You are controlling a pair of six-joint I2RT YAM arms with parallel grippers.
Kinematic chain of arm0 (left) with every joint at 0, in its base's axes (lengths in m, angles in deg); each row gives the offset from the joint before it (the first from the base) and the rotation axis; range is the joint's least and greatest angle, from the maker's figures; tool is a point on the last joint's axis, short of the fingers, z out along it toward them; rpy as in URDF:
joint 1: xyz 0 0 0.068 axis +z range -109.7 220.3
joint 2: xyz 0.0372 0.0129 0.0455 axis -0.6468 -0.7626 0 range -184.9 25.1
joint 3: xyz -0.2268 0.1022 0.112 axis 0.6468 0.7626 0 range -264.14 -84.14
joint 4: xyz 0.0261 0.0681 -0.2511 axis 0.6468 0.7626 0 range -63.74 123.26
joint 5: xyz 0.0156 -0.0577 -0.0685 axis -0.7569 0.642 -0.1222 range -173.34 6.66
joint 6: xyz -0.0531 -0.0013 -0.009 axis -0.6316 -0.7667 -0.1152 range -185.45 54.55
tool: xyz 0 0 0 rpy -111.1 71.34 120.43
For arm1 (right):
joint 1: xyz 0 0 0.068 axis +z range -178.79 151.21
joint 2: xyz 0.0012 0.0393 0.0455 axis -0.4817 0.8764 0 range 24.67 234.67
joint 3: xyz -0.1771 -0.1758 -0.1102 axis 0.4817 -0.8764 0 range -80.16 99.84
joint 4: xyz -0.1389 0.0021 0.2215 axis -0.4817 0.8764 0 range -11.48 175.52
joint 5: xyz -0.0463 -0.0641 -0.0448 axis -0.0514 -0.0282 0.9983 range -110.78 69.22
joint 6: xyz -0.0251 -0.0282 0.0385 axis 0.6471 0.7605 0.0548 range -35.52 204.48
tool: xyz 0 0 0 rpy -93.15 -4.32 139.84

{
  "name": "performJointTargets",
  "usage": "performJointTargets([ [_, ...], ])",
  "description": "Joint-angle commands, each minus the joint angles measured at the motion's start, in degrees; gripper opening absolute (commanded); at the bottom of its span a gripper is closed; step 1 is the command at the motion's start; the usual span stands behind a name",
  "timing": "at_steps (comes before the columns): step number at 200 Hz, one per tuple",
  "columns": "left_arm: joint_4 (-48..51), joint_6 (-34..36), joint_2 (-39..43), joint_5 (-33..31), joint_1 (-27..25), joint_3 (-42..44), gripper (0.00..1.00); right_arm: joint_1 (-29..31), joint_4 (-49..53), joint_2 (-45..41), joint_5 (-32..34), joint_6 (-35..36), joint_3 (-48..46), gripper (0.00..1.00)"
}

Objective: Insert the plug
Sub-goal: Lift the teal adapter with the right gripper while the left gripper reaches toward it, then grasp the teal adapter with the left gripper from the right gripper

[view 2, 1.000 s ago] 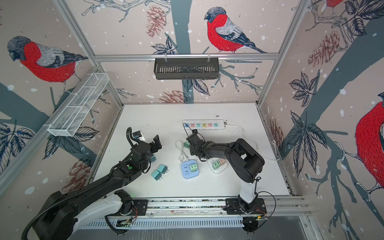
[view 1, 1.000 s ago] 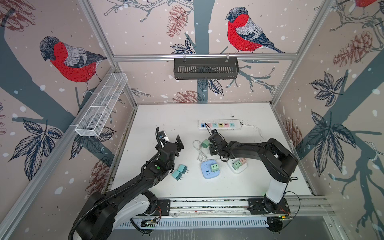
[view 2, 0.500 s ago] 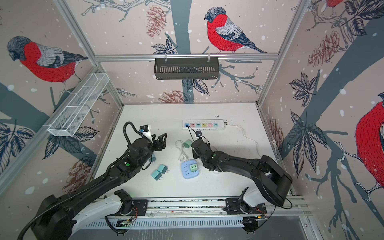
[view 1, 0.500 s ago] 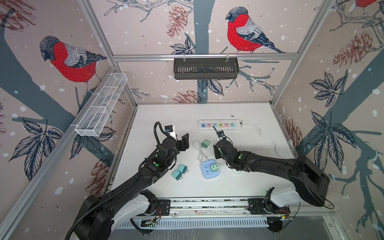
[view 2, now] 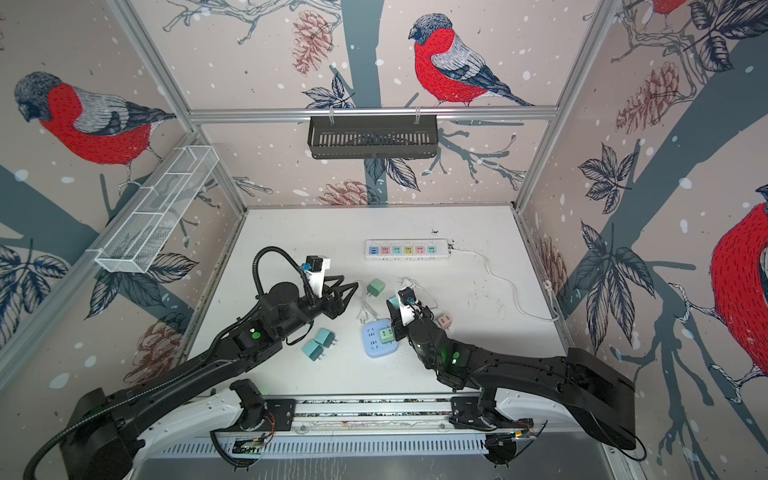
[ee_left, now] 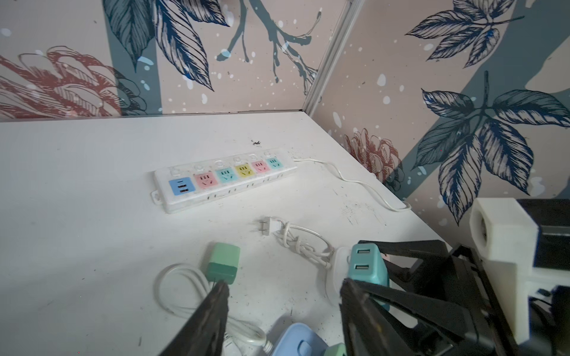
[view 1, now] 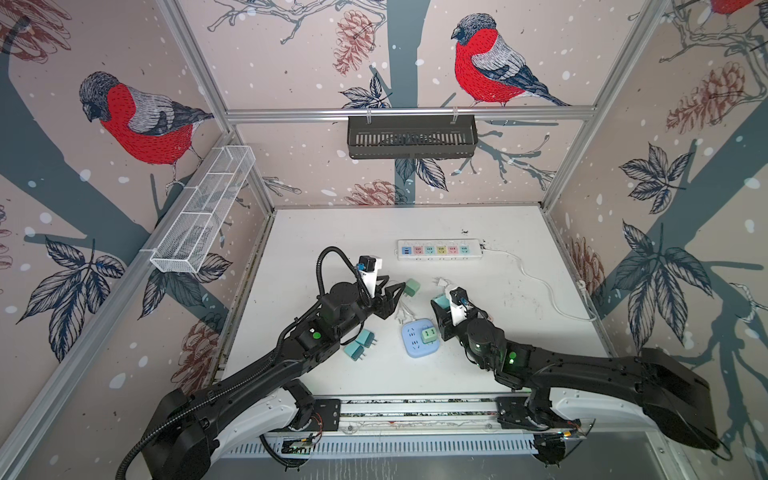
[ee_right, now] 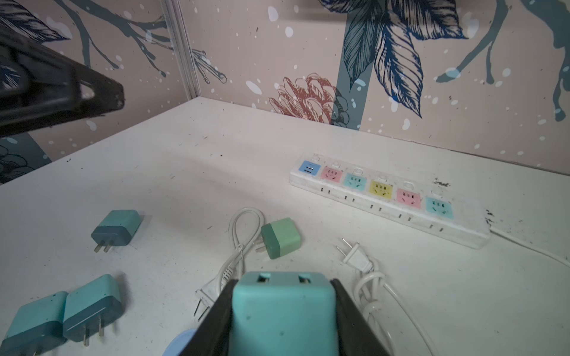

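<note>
- Right hand (ee_right: 283,285) is clenched on the teal charger (ee_right: 282,317), with its jaws flat against two opposite sides. The prongs are out of sight. Judged: the side grip leaves the prong face free for a straight push into a socket.
- The teal charger sits on the robot's side of the power strip (view 1: 439,249), roughly between the strip and the blue socket cube (view 1: 410,348). Cannot tell whether it is clear of the counter (view 1: 332,232).
- Left hand (ee_left: 283,286) is released, fingers apart with white cable and the edge of the blue socket cube between them. One fingertip (ee_left: 220,294) lies just at the near edge of the green charger (ee_left: 222,263). That charger lies on its side, on the robot's side of the strip's blue USB end. Judged: the hand is on its way to the teal charger in the right hand.
- The blue socket cube already carries a pale green plug (view 1: 429,334), so one of its faces is taken.
- The strip lies flat and face up with all six coloured faces bare, which makes them likely targets.
- A white two-pin lead (ee_right: 356,255) is coiled loose on the robot's side of the strip.
- Spare teal chargers (ee_right: 92,302) lie farther from the strip, apparently parked out of the way.
</note>
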Motion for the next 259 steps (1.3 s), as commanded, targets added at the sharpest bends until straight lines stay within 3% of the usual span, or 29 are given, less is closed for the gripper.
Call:
performJointTargets([
  [1, -3.4, 2.9, -1.6, 6.2, -0.8, -1.2, 0.56, 1.4, -12.6, -1.0, 3.6, 5.4, -3.0, 0.03],
  [39, -3.5, 4.1, -5.7, 11.8, -1.8, -3.2, 0.55, 2.6, -26.5, -0.2, 2.3, 10.2, -9.4, 0.03],
  [126, 0.0, 5.0, -15.9, 25.2, -3.9, -10.1, 0.51, 8.3, -42.8, 7.4, 4.3, 19.8, -12.9, 0.02],
  [183, 4.6, 7.5, -17.9, 27.0, -6.5, -13.6, 0.49, 9.5, -48.2, 8.1, 5.8, 22.1, -14.8, 0.02],
  [259, 9.9, 9.8, -23.5, 26.5, -9.1, -18.0, 0.46, 10.7, -47.4, 7.2, 5.1, 23.4, -14.9, 0.02],
])
